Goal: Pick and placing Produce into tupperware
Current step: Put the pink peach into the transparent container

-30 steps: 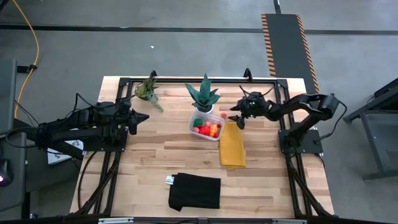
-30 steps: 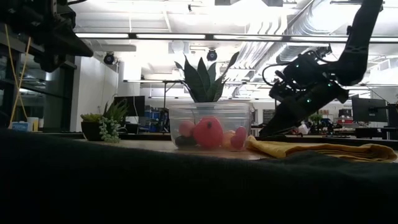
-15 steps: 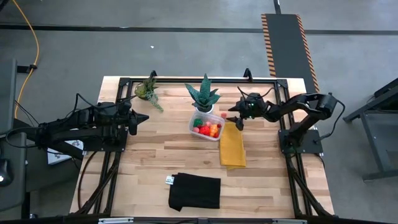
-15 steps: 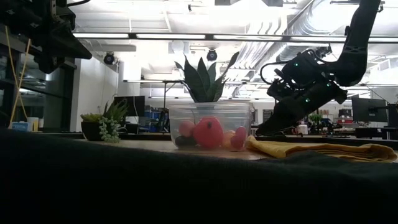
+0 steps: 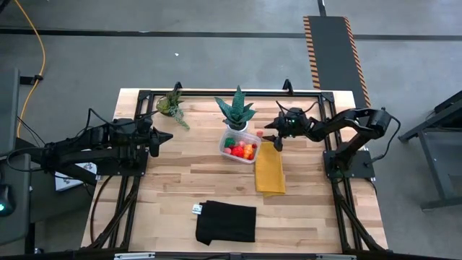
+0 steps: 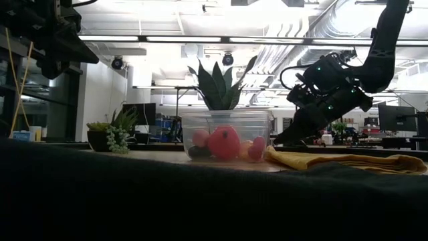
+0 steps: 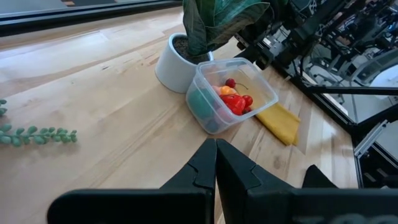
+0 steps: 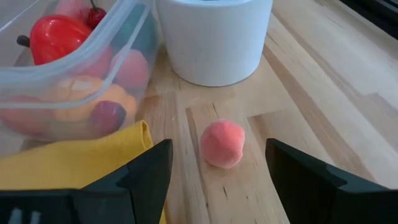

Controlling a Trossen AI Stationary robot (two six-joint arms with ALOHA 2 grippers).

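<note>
The clear tupperware (image 5: 240,146) stands on the wooden table, with red, orange, green and dark produce (image 8: 55,36) inside. One pink, ball-shaped piece of produce (image 8: 222,144) lies on the bare wood beside it, near the white pot. My right gripper (image 8: 217,180) is open and slants down just to the right of this piece. Its fingers stand on either side and touch nothing. My left gripper (image 7: 216,163) is shut and empty, raised over the table's left side (image 5: 164,136).
A white pot (image 8: 214,37) with a spiky green plant (image 5: 236,110) stands right behind the tupperware. A yellow cloth (image 5: 270,168) lies against the tupperware's right side. A small plant (image 5: 172,105) sits at the far left and a black cloth (image 5: 226,222) lies near the front edge.
My right gripper has tipped and rolled a little where it stands near the pink piece. Its fingers have stayed open.
</note>
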